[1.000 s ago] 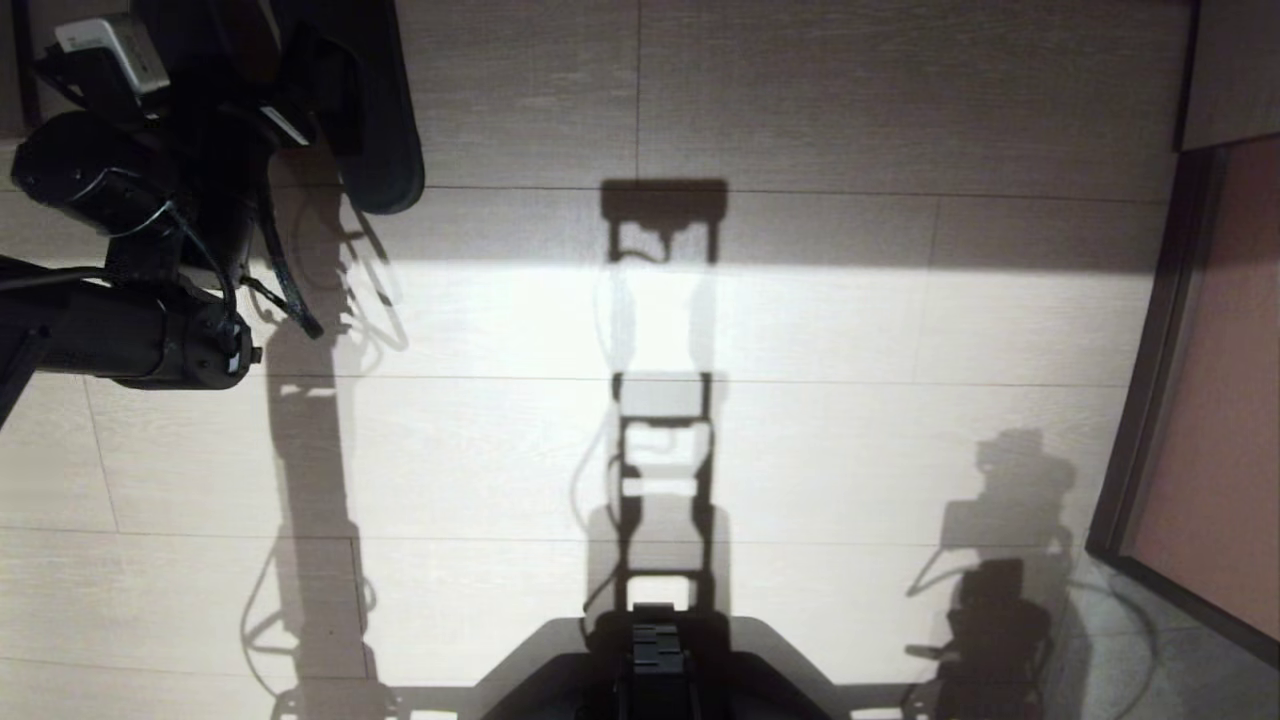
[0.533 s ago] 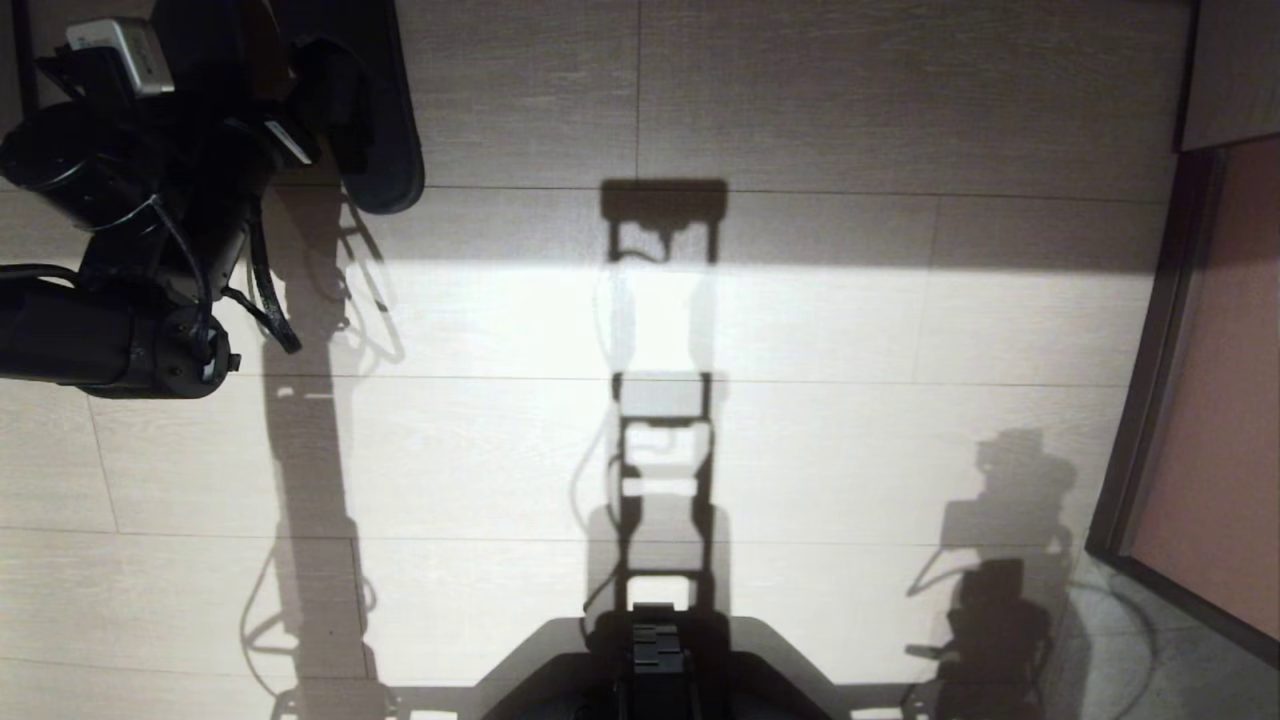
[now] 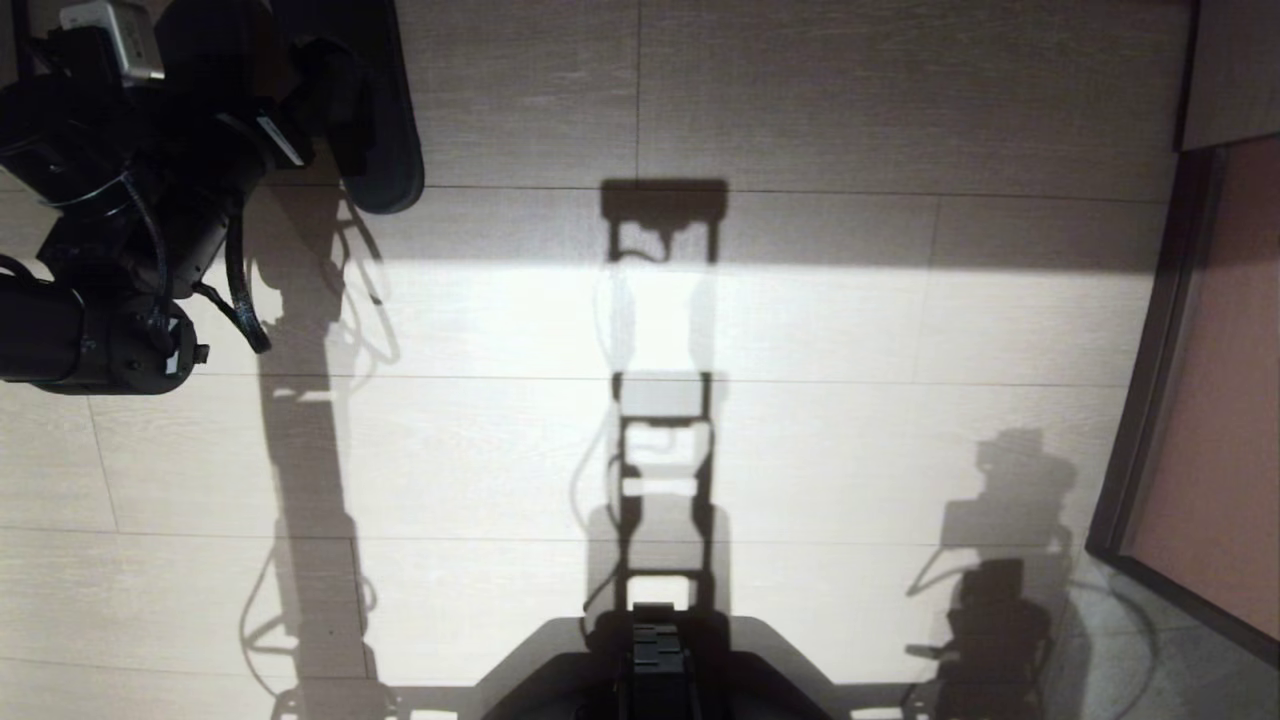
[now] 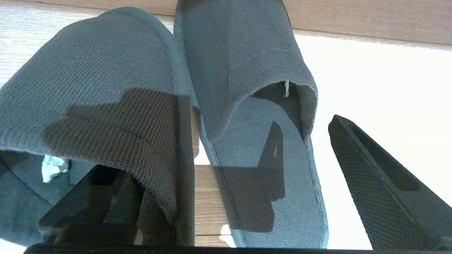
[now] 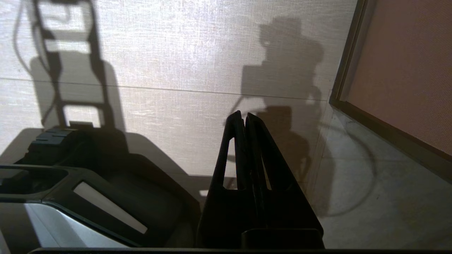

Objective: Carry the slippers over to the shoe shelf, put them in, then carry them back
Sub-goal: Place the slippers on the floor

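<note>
- The pair of flat, dark charcoal fabric slippers (image 4: pixel 226 91) lies side by side on the pale wood-grain floor (image 3: pixel 800 330), toes pointing away from the left wrist camera, the two touching along their inner edges.
- In the head view only a dark rounded slipper end (image 3: pixel 385 150) shows at the upper left, beside the left arm.
- The left gripper (image 4: pixel 197 180) hangs just over the slippers' heel ends with its black textured fingers (image 4: pixel 374 183) spread wide; one finger stands outside the farther slipper, the other sits inside the nearer one's opening. Neither finger clamps the fabric.
- The right gripper (image 5: pixel 244 118) is parked well above the floor beside the robot's dark base (image 5: pixel 106 183), its black fingers pressed together with nothing between them.
- A dark-framed brownish panel (image 3: pixel 1215 400) stands along the floor's right edge.
- Sharp shadows of the robot's arms fall across the bright floor.
</note>
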